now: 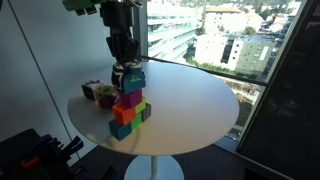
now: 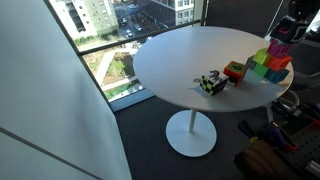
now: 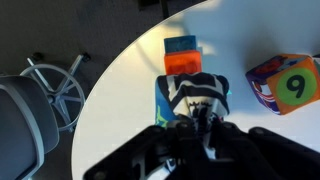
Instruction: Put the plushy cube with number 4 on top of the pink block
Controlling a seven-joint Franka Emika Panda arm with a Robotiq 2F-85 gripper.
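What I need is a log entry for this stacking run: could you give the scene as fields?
surface: round white table
gripper: gripper above the block stack, fingers closed on the plushy cube
plushy cube: teal, directly over the pink block; contact unclear
nearby blocks: orange-red block, teal block, green block
aside: multicoloured cube showing a 9
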